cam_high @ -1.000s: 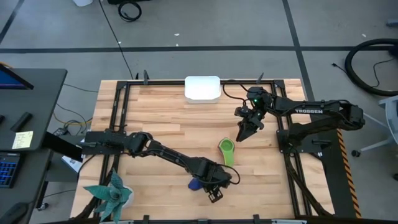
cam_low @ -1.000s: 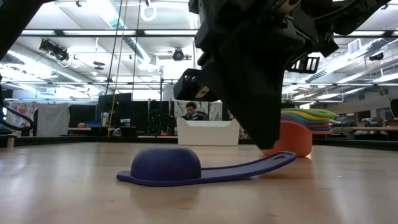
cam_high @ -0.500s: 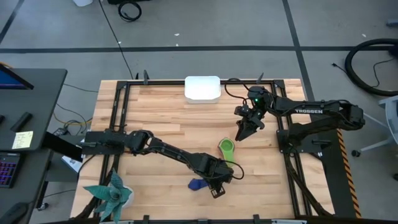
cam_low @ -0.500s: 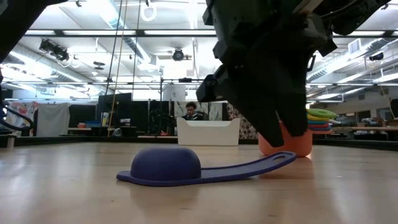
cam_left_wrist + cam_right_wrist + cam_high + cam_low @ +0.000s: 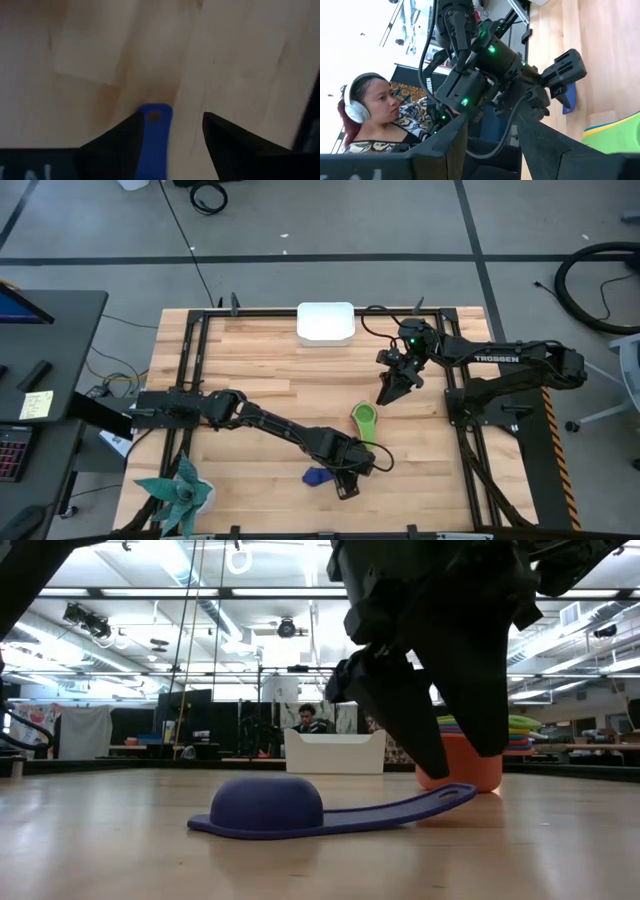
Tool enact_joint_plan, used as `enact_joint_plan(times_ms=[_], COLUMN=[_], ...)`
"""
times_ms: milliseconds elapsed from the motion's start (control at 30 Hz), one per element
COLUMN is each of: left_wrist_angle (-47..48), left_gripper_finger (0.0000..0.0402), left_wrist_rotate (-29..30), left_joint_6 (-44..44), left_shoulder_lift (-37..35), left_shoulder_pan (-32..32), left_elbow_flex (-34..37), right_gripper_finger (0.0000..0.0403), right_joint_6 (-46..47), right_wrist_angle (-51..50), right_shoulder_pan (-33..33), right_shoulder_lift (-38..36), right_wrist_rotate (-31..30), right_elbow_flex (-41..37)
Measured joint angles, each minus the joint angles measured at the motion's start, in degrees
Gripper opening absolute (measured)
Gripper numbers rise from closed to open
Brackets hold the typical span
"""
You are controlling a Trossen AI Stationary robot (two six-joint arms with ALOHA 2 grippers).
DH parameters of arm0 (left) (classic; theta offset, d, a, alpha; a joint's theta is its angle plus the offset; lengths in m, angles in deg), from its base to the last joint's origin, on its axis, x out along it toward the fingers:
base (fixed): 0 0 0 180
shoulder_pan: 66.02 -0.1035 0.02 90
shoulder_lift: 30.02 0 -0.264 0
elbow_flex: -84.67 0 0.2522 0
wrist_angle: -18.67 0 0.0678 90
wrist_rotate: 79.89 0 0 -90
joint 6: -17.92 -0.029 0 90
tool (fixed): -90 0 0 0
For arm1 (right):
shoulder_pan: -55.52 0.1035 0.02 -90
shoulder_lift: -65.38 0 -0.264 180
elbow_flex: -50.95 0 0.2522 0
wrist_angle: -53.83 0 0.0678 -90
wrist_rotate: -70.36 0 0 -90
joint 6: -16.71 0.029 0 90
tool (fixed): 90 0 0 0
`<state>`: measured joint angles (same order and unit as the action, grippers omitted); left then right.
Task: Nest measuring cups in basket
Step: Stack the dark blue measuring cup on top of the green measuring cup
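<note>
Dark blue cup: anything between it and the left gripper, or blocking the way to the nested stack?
Nothing visible. The left gripper hangs open right over the dark blue cup, which lies upside down on the table, its handle between the fingers. Bare wood separates it from the nested stack. The right gripper waits beyond the stack.

My high view looks straight down on the whole table [image 5: 250,360]. My low view sits at tabletop height, very near the blue cup [image 5: 268,806], facing the basket [image 5: 334,753] and room. The left wrist view looks closely down at that cup's handle. The right wrist view faces across toward the left arm [image 5: 490,60] and the same cup.
</note>
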<state>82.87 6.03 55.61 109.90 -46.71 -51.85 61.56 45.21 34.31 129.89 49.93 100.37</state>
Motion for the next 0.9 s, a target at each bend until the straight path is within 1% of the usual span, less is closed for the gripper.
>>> enact_joint_plan(times_ms=[167,433,767,900], left_wrist_angle=[0.04,0.66,0.10,-0.22], left_gripper_finger=[0.0208,0.0208,0.0208,0.0208], left_wrist_rotate=[2.43,2.77,3.05,5.54], left_joint_6=[-5.63,-5.20,-5.37,-5.41], left_shoulder_lift=[0.00,0.00,-0.09,-0.11], left_shoulder_pan=[0.51,1.26,1.95,1.86], left_elbow_flex=[0.00,0.00,3.21,3.21], right_gripper_finger=[0.0177,0.0177,0.0177,0.0177], right_joint_6=[0.00,0.00,0.00,0.00], right_wrist_angle=[0.00,0.00,0.00,0.35], right_shoulder_pan=[0.00,0.00,0.00,0.00], right_shoulder_lift=[0.00,0.00,0.02,0.02], right_wrist_rotate=[-0.56,-0.54,-0.54,-0.54], right_elbow_flex=[0.00,0.00,-0.02,-0.02])
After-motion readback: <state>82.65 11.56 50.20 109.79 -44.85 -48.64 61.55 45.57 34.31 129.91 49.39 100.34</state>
